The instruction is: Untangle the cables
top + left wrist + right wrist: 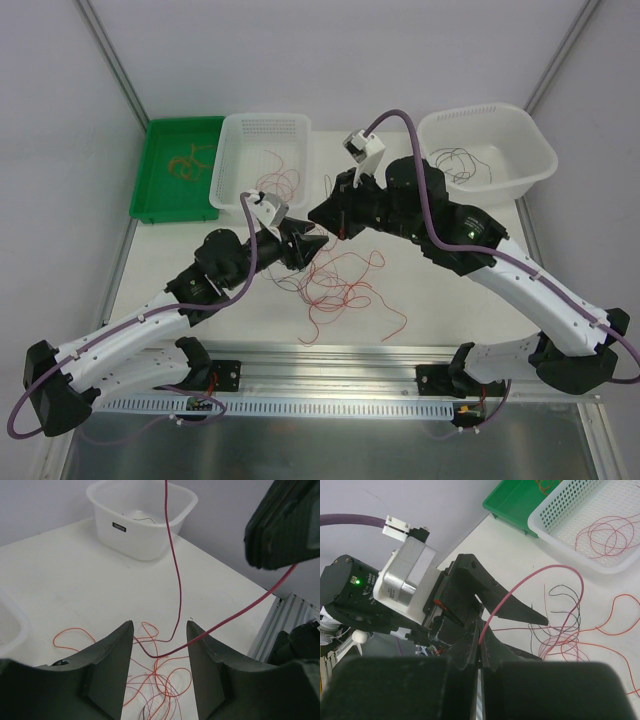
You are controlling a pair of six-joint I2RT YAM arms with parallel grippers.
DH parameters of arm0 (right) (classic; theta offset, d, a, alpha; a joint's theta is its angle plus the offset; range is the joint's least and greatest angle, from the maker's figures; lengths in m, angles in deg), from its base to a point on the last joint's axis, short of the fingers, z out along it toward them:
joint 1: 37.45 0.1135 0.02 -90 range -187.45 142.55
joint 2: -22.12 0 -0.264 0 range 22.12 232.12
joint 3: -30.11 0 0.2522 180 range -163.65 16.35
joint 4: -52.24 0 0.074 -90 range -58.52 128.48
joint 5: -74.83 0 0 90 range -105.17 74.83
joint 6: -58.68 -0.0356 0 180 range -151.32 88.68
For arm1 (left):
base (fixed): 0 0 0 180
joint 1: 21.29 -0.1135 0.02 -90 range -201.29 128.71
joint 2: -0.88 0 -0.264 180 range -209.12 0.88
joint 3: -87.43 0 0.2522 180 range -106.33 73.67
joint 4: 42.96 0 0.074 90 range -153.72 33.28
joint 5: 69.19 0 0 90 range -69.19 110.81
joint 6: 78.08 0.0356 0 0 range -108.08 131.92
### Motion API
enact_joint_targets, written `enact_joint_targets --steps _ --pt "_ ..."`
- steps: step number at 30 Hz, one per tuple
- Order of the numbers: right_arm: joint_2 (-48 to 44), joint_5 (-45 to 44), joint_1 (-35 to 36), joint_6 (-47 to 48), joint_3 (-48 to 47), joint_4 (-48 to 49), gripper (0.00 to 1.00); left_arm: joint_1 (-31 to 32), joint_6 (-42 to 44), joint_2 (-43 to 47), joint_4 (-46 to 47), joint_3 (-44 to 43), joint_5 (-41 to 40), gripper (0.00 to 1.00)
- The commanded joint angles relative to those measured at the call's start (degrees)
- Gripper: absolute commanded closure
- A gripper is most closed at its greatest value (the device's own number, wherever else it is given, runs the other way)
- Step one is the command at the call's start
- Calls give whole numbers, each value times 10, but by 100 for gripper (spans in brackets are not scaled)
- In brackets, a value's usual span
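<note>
The right gripper [481, 642] has its two dark fingers pressed together, pinching a thin red cable [177, 580] right at the tips. From the pinch, this thin red cable rises and arcs over towards the loose tangle of red and black cables [340, 285], which lies on the white desk [440, 300] between the two arms. The left gripper [160, 627] stands just beside the right gripper, above the far edge of that tangle. Its fingers are spread, and the low bend of the thin red cable hangs in the gap between them. It cannot be made out whether either finger touches the cable. Along the far side of the desk stand three containers in a row. On the left is a shallow green plastic tray [165, 190] holding a few orange-tan cables. In the middle is a white perforated basket [265, 120] with several red cables curled inside. On the right is a white plastic tub [540, 160] with thin black cables in loose loops at its bottom.
</note>
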Motion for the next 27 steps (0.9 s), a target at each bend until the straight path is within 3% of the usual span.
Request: enact_joint_targets --steps 1,9,12,15,16,19,27 --pt "-3 13 -2 -15 7 30 99 6 11 5 57 9 -7 54" --pt "-8 9 -1 -17 17 29 99 7 7 10 60 9 -5 100" --pt "-15 -3 -2 -12 24 24 97 6 0 17 56 10 -12 100" --pt "-24 -21 -1 -7 39 20 75 6 -7 24 42 2 -34 100" --pt "-33 -24 -1 -4 42 20 60 6 -10 25 35 -8 -50 100" --pt "-51 -43 -2 8 56 9 38 6 -14 28 3 -39 -65 100" --pt "-144 -28 -1 66 118 18 7 -4 -2 0 -73 -134 -116 100"
